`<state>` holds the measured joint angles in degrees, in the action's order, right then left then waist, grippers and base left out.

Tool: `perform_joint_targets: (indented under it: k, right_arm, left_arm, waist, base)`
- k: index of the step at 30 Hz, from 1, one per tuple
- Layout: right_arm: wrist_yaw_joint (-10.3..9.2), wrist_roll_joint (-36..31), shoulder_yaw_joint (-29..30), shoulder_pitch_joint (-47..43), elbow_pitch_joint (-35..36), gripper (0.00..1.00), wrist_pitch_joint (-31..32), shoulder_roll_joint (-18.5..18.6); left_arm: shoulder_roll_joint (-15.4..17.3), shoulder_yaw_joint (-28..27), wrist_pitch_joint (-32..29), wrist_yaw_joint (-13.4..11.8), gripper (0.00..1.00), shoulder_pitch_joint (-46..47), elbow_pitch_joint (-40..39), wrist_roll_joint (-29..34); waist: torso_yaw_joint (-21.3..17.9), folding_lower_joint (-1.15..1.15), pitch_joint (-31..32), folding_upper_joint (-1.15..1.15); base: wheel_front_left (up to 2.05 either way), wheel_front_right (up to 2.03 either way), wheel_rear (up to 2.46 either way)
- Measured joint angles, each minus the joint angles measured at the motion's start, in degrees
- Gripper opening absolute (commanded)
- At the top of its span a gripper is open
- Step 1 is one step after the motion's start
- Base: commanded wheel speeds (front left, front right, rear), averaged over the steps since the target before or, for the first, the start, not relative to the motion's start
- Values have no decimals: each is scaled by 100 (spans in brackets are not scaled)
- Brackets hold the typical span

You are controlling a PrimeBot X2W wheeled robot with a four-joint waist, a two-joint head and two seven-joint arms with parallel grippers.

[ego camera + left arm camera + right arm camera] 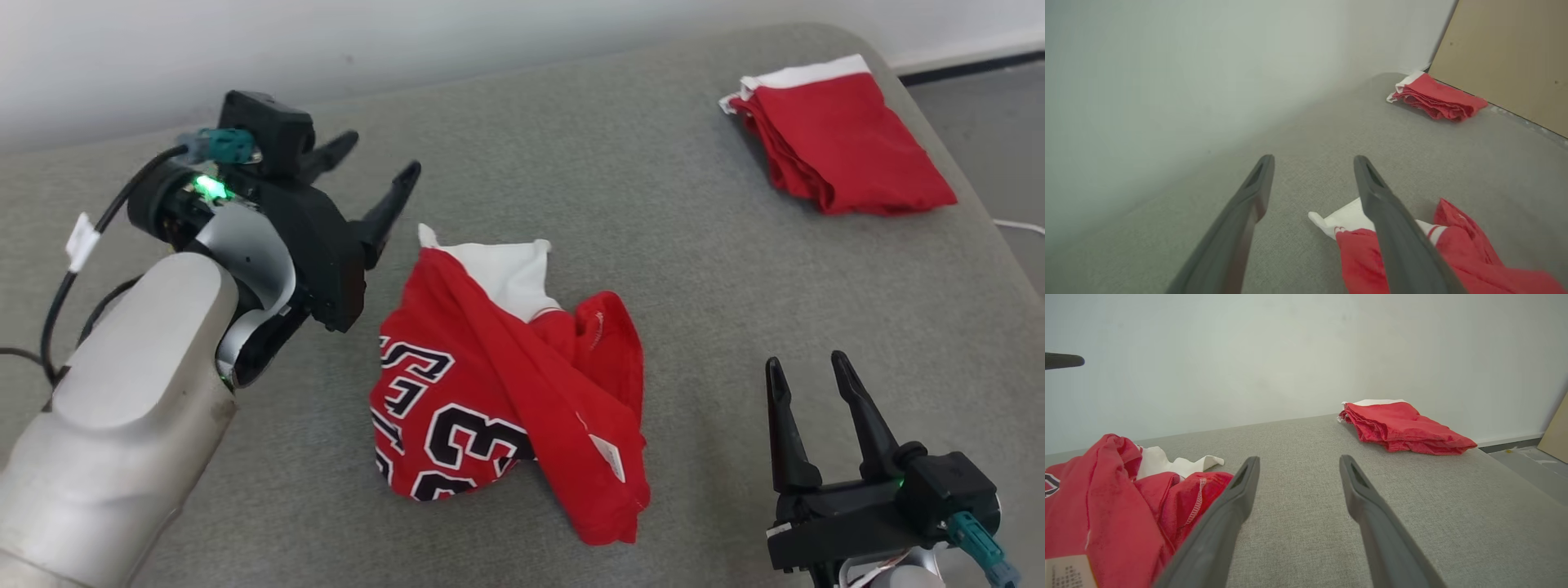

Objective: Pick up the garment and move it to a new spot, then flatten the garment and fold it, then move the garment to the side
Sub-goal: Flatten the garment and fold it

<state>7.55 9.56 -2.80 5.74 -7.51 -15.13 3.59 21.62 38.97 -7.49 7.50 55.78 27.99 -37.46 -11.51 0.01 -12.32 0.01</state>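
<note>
Red crumpled garment [490,384] lies between left fingers [390,200] and right fingers [859,408], both pairs spread and empty, folded pile [841,147] beyond.

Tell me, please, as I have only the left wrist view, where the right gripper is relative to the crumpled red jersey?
Observer: In the head view the right gripper is on the robot's right of the crumpled jersey, clear of it, with its fingers apart and nothing between them.
Operator: Thank you. Does the jersey carry any print?
Observer: Yes, black and white numerals face up on the part nearer the robot's left.
Operator: Could you see a tag anywhere?
Observer: A pale label lies on the fold towards the right gripper.
</note>
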Motion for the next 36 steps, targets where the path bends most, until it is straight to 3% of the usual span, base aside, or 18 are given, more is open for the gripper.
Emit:
perform_joint_targets:
  k: [8, 17, 18, 19, 20, 21, 30, 36]
  right_arm:
    - [0, 18, -47, 162, -82, 100, 0, -38]
    - [0, 27, -73, 197, -131, 100, 0, -53]
    - [0, 27, -71, 197, -131, 100, 0, -54]
    - [0, 27, -67, 196, -131, 100, 0, -55]
    - [0, 27, -64, 196, -126, 100, 0, -55]
    - [0, 36, -59, 191, -71, 100, 0, -57]
    - [0, 22, 54, 79, 2, 100, 0, -57]
    - [0, -12, 130, -23, -3, 100, 0, -26]
  left_arm:
    - [169, 1048, -1062, 0, 100, 377, 683, -1241]
    - [178, 1762, -1940, 0, 100, 468, 1472, -1859]
    - [174, 1804, -2078, 0, 95, 467, 1556, -1936]
    - [175, 1848, -2168, -1, 68, 467, 1627, -1992]
    - [174, 1891, -2206, -1, 17, 467, 1663, -2014]
    - [171, 1931, -2208, 0, 0, 468, 1678, -2018]
    - [179, 2018, -759, 0, 0, 835, 1381, -2125]
    - [376, 1719, 467, -21, 0, 891, 1293, -2123]
  waist:
    - [-441, 0, -256, 0]
    - [-690, -1, -325, 0]
    - [-696, -1, -316, 0]
    - [-699, -1, -305, 0]
    - [-699, -1, -293, 0]
    - [-696, -1, -283, 0]
    - [-394, -1, -179, 0]
    - [-9, -2, -30, 0]
  base:
    - [0, 0, 0]
    - [0, 0, 0]
    - [0, 0, 0]
    - [0, 0, 0]
    - [0, 0, 0]
    - [0, 0, 0]
    - [0, 0, 0]
    - [0, 0, 0]
